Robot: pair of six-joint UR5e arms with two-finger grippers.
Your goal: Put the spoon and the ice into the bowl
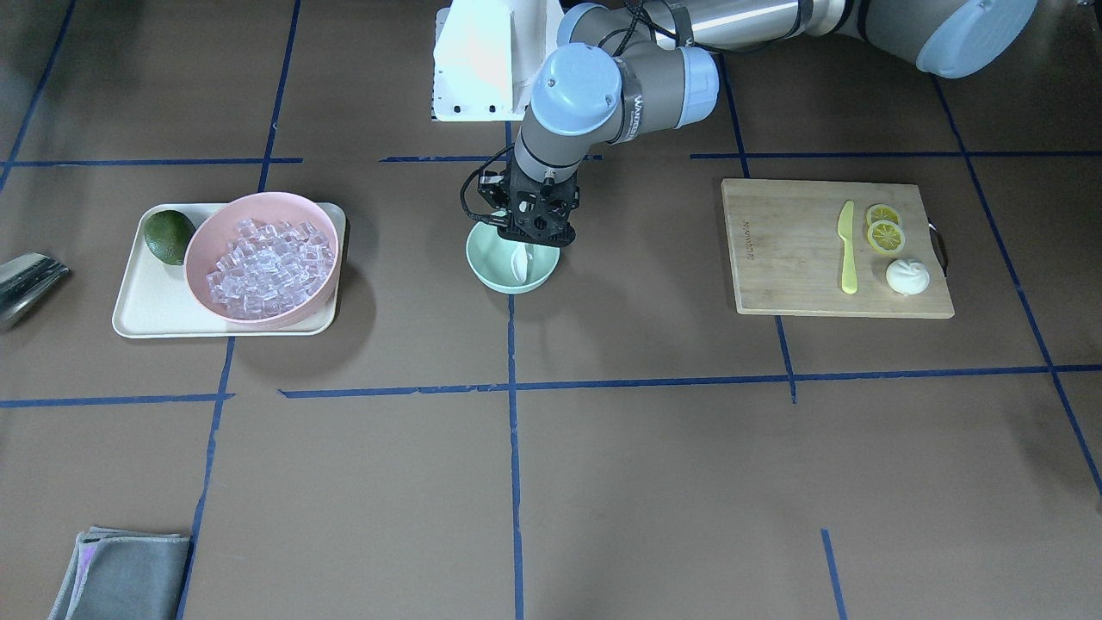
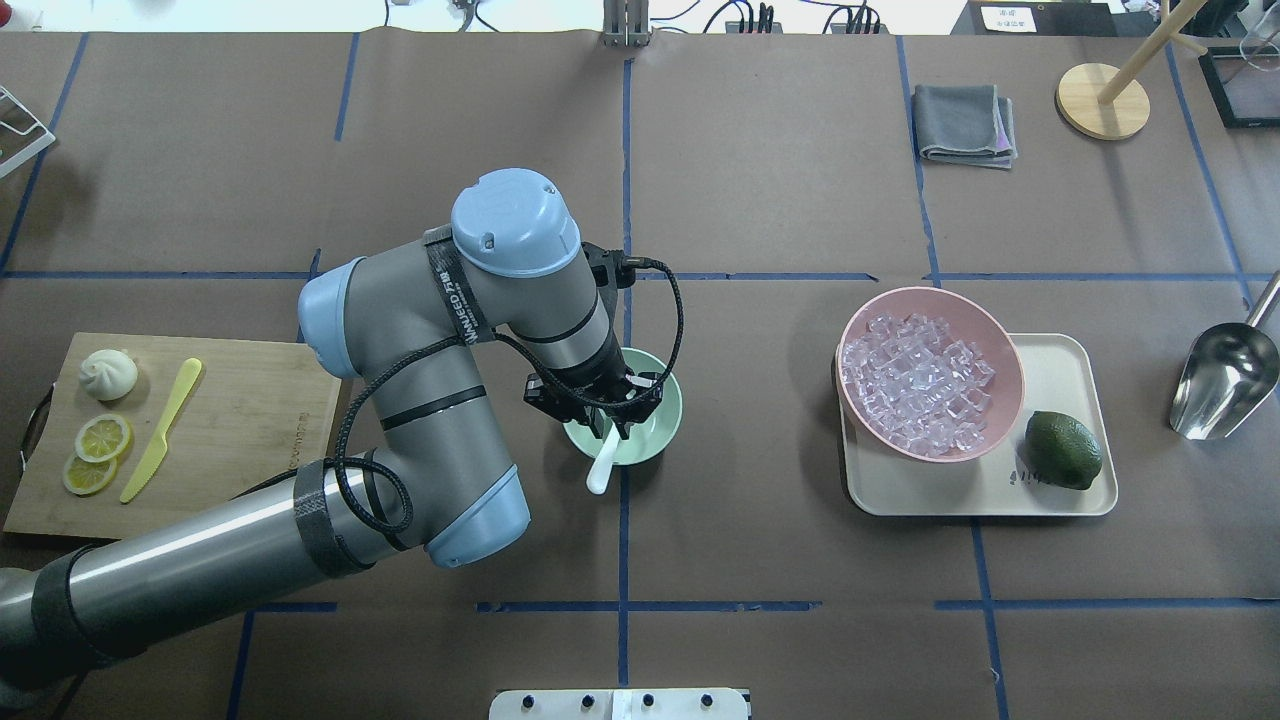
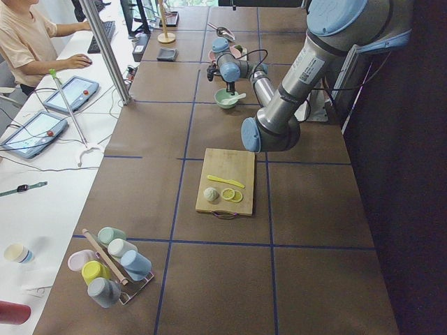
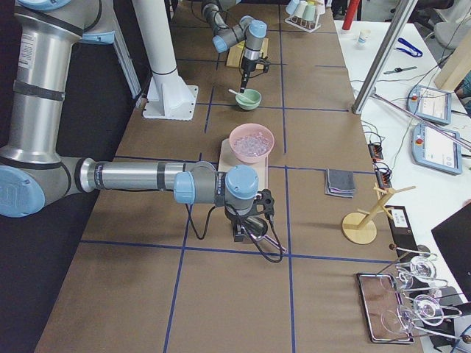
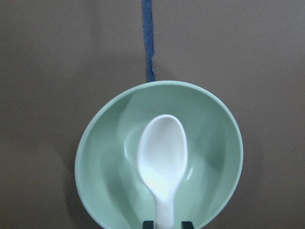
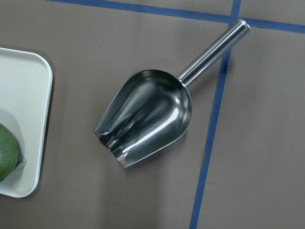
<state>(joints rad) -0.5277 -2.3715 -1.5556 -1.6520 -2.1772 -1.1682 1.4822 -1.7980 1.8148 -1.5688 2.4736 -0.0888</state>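
Observation:
The mint-green bowl stands at the table's middle. The white spoon lies with its scoop inside the bowl. Its handle sticks out over the near rim in the overhead view. My left gripper hangs just over the bowl. Its fingertips stand either side of the handle with small gaps, so it is open. The ice fills the pink bowl. My right gripper shows only in the exterior right view, above a metal scoop; it is open.
The pink bowl and a dark green fruit sit on a cream tray. A cutting board holds a yellow-green knife, lemon slices and a white bun. A grey cloth lies far right.

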